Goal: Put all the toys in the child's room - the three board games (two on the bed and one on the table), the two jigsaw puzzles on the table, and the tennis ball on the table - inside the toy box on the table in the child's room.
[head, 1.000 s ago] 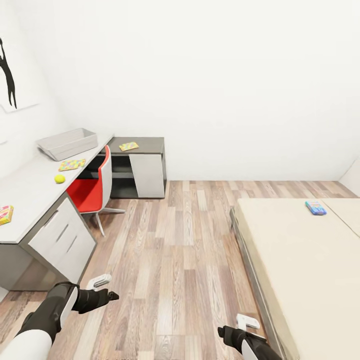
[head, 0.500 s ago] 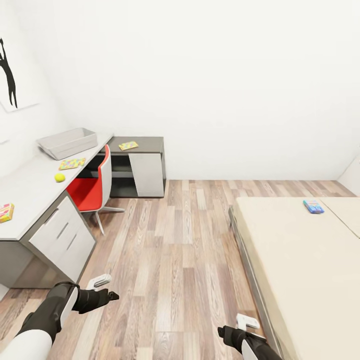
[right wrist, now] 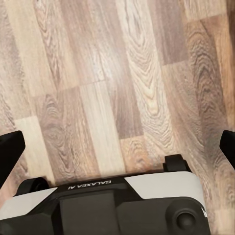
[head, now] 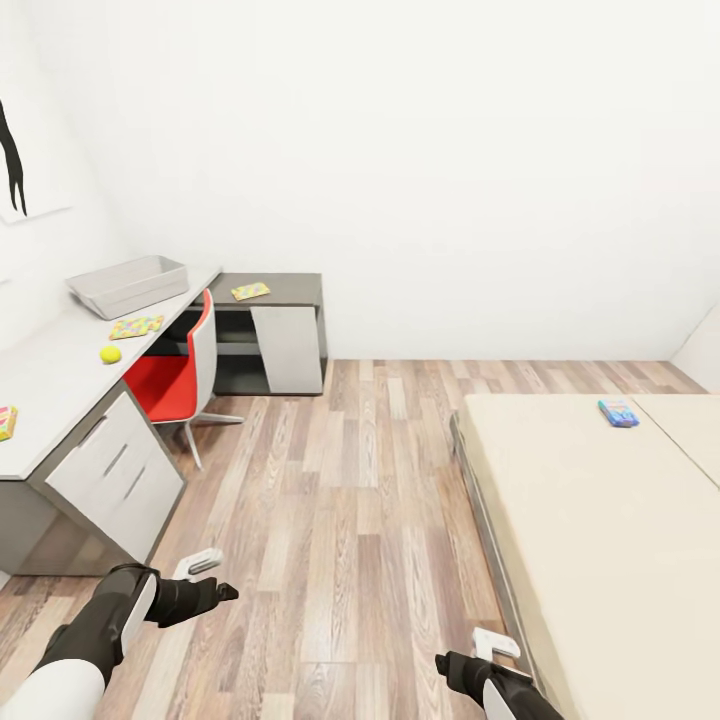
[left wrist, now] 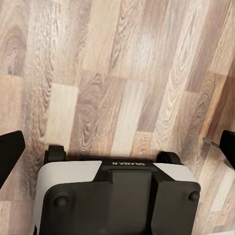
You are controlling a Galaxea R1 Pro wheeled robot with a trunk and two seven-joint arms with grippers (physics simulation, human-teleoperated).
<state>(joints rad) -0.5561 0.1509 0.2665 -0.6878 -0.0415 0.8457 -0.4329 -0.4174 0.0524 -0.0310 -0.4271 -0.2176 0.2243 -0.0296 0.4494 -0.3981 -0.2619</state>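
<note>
Head: toy box (head: pixel 128 285) on table (head: pixel 55 385), blue game (head: pixel 618 412) on bed (head: pixel 590 540). I risk clipping the bed frame driving in. Left wrist: left gripper (left wrist: pixel 117 147) spread, empty over floor (left wrist: pixel 122 73). Right wrist: right gripper (right wrist: pixel 117 147) likewise.

board game (head: pixel 5 422) cut by head view's left edge | bed (head: pixel 600 560) ran off right and bottom | wall picture (head: pixel 12 160) cropped
</note>
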